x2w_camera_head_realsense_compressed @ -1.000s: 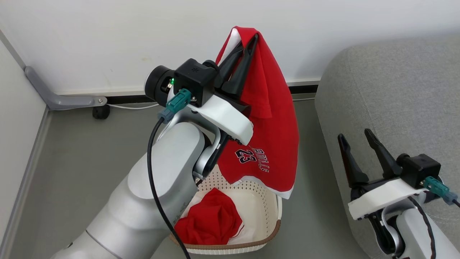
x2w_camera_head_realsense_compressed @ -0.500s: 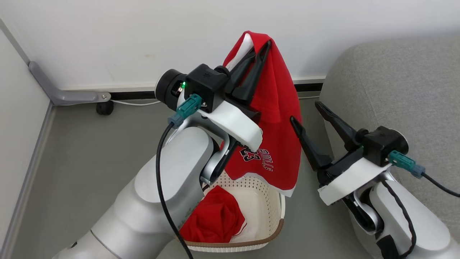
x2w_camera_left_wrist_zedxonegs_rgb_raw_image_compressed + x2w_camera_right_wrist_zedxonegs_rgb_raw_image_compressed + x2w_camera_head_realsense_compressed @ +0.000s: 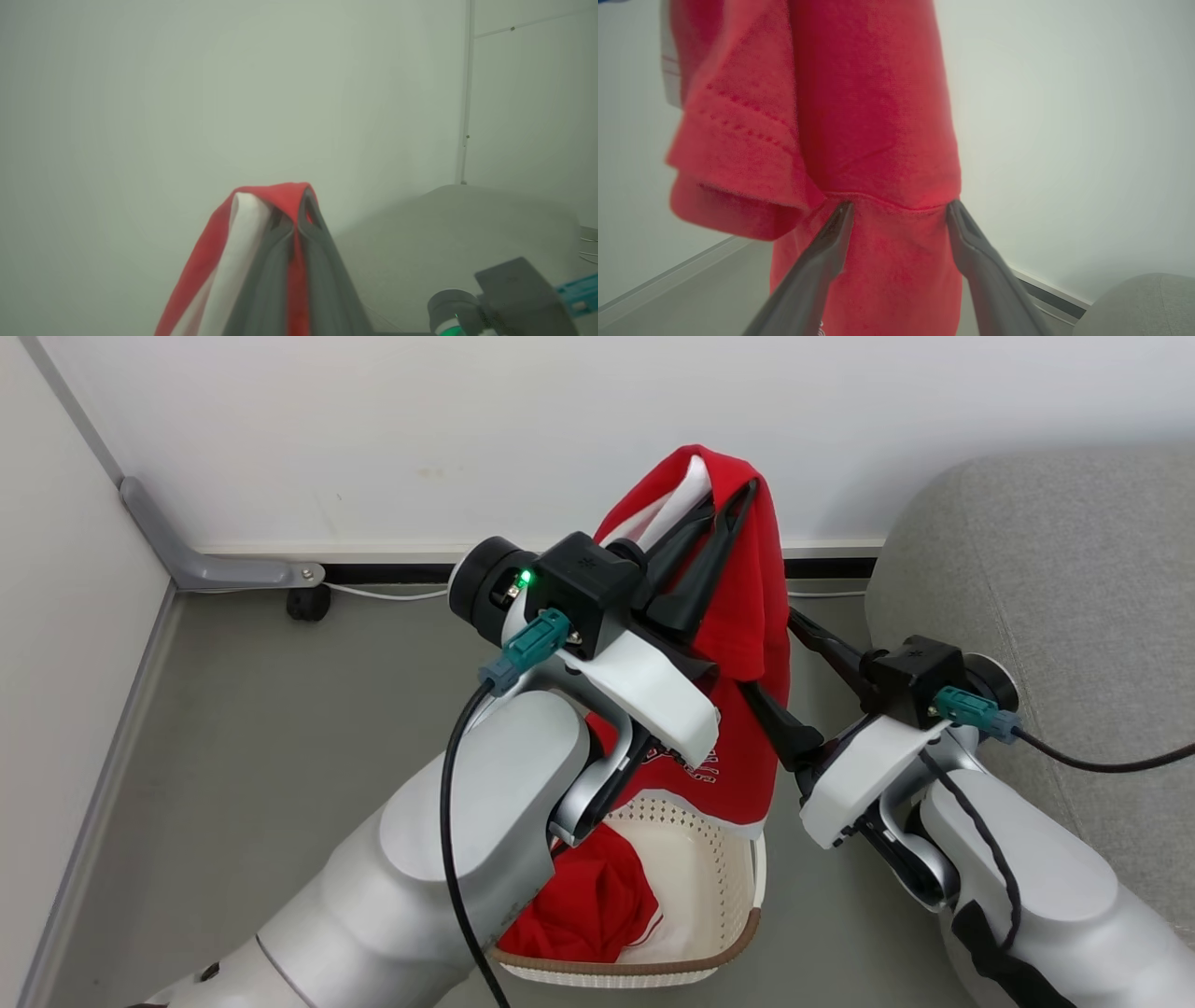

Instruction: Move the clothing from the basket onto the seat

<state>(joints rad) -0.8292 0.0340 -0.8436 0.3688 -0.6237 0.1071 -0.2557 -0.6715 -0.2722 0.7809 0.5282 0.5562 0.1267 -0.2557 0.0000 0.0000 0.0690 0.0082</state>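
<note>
Bright red on the hanging garment (image 3: pixel 756 607), white trim at neck and hem, dark white-edged lettering; same red on the crumpled garment (image 3: pixel 588 905), thin white edging; basket (image 3: pixel 738 873) cream-white, dotted all over with holes, brown rim; seat (image 3: pixel 1046 551) at 3 o'clock plain light grey; floor (image 3: pixel 280 728) mid grey; wall (image 3: pixel 420 429) white

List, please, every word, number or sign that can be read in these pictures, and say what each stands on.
On the red shirt: dark white-edged lettering near the hem, mostly hidden by the white bracket; unreadable.
On the black box on the left wrist: a small pale star-like mark, no words.
On the black box on the right wrist: a similar mark, no words.
Nothing else legible.
</note>
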